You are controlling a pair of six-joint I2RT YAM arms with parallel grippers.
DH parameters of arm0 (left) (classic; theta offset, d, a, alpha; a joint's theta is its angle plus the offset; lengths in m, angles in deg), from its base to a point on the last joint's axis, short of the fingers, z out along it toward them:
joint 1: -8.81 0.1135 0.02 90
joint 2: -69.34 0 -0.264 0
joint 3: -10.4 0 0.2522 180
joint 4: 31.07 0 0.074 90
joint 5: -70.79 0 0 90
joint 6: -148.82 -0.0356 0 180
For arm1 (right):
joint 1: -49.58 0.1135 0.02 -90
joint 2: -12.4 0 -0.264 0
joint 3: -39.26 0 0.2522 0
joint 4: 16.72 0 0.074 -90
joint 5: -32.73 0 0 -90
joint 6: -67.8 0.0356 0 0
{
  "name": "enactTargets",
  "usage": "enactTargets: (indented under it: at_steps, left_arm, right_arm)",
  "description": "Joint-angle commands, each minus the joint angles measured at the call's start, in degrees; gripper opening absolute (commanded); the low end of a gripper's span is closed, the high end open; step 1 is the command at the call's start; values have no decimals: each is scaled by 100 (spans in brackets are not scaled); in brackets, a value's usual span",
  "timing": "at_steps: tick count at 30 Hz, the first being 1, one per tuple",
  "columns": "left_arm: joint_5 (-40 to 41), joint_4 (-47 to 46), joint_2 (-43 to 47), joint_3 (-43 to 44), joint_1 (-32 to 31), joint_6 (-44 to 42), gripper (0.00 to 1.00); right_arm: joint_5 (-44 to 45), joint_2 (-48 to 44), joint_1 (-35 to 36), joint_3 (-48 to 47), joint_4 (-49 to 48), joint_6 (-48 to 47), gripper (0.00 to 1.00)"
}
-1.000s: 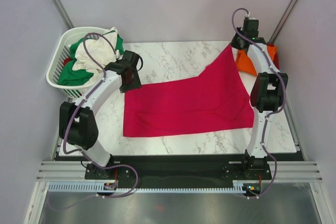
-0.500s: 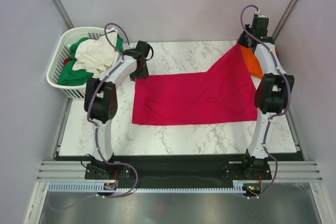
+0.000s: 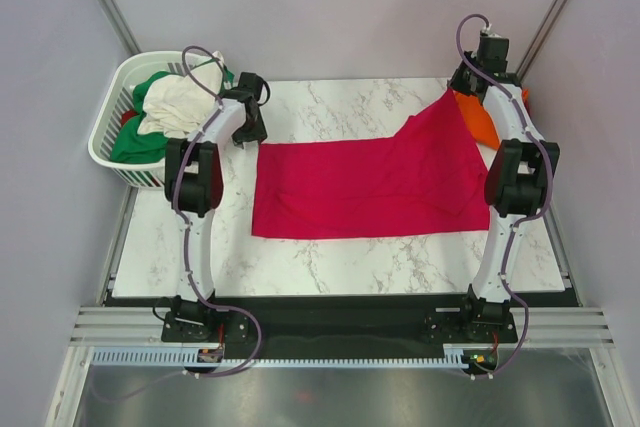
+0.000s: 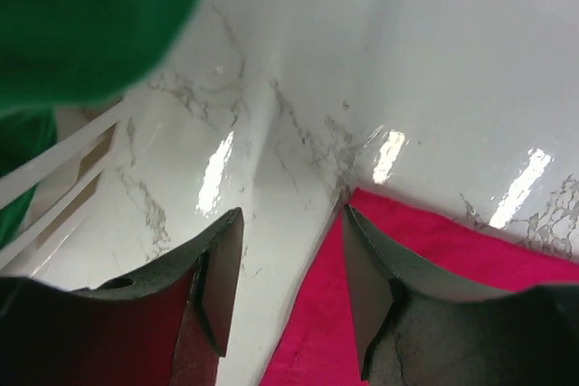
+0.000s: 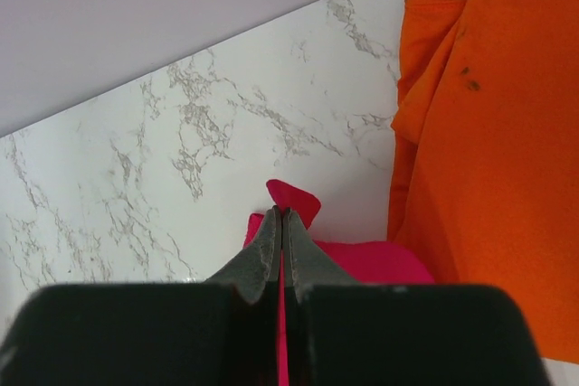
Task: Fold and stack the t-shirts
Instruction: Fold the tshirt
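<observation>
The pink shirt (image 3: 365,187) lies flat in the middle of the table (image 3: 330,107), with its long axis going from left to right. Only its far right corner is off the table. The right gripper (image 5: 280,216) is closed tight on this corner and holds it up, just beside the orange shirt (image 5: 488,133) at the far right.

The left gripper (image 4: 291,214) hangs at the far left corner of the pink shirt. Its jaws stand about half open and hold nothing. In the left wrist view there is bare table between the fingers (image 4: 217,268), and the cloth begins at the right one.

So the corner lies just to the right of the left gripper. I think this arm, the nearer one, must shift a little toward the corner and go down before closing. The green shirt (image 3: 135,147) and the cream shirt (image 3: 180,105) are in the basket (image 3: 105,142) at the far left.
</observation>
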Motion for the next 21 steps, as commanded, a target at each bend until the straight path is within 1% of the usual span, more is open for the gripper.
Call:
enactTargets:
  at_steps: [1,5,9,15,19,20,21]
  left_arm:
    - [-503,-345,-224,400,-16,-380,56]
    - [-767,-424,-233,383,-25,-372,56]
    - [-908,-722,-110,76,-34,-328,57]
    - [-987,-794,-329,-30,-25,-196,55]
    - [-926,-794,-409,-39,-34,-187,45]
    - [-900,-794,-435,-39,-34,-196,37]
    - [-865,-794,-444,-22,-25,-213,35]
  right_arm:
    - [-103,68,-17,93,-154,45,0]
    - [-94,95,-17,128,-163,36,0]
    - [-120,112,-8,164,-154,54,0]
    - [-129,139,-8,199,-163,36,0]
    - [-112,139,1,208,-163,36,0]
    - [-121,130,-8,208,-163,36,0]
    - [-129,121,1,216,-163,28,0]
